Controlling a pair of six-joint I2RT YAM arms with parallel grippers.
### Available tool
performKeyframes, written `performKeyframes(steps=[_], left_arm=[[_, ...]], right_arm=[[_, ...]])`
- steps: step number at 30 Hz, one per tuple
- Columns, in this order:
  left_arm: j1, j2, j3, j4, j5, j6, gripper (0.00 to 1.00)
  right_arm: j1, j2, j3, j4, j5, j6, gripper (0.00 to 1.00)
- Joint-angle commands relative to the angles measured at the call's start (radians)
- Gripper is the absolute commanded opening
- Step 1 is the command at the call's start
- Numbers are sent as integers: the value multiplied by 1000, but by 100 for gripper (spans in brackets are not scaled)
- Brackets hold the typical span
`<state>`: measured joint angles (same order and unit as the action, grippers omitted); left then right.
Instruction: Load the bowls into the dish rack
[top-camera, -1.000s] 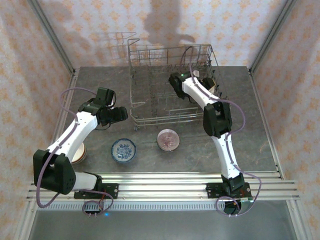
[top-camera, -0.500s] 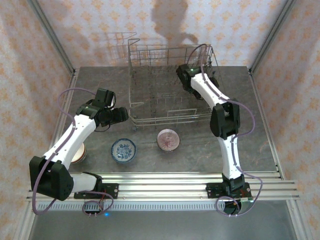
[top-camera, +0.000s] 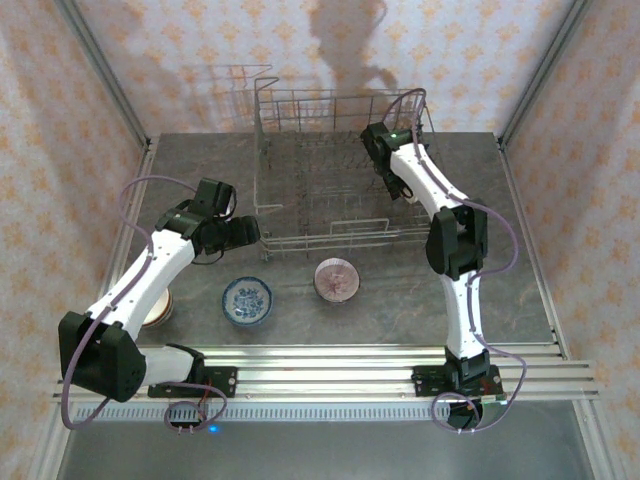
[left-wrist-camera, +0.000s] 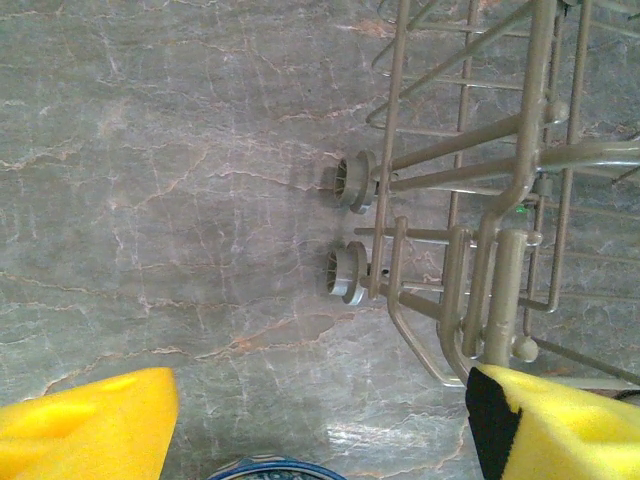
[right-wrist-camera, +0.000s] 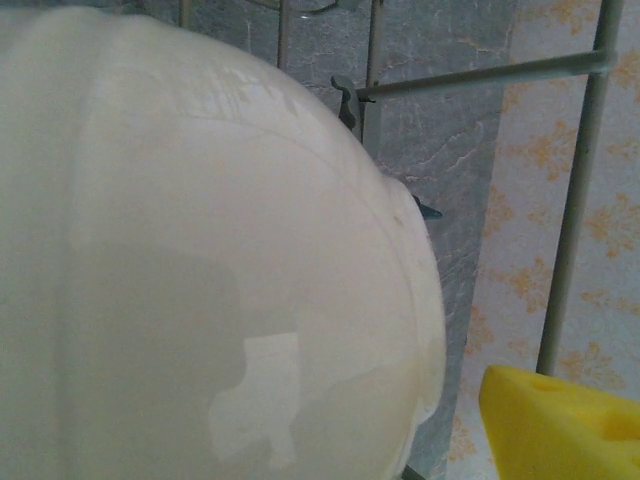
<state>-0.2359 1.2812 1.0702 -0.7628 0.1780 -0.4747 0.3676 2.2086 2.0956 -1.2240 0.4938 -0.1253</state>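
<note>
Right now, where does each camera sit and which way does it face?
Top external: above and behind, facing down on the table, dish rack, left arm and right arm.
Left wrist: on the left arm, facing down at the rack's corner; its yellow fingers show.
Right wrist: at the rack, close up on a cream bowl; one yellow finger shows.
Shared: the rack in all three; the blue-rimmed bowl in top and left wrist.

The dish rack stands at 12 o'clock on the surface. Before it, the first bowl lies at 6 o'clock, the second bowl at 7, the third bowl at 8. A fourth bowl sits inside the rack.
</note>
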Motion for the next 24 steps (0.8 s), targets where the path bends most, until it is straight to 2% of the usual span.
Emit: performKeyframes(steps=[1,4,10,16,24], left_arm=[[-12,-20,-3,-23,-21,-20,78],[-12,-17,-4,-21,-20,-19,78],[-13,0,3,-11,-17,-13,78],[-13,35,24,-25,-3,-2,78],[-25,58,56,-32,-11,4,78]], right_arm=[[29,-40,-34,17,-155,-23,82],[30,-52,-69,28,-160,-48,83],[29,-87,-157,119,-254,-75,86],[28,-100,-135,169,-305,-50,88],[2,-44,2,97,-341,72,89]])
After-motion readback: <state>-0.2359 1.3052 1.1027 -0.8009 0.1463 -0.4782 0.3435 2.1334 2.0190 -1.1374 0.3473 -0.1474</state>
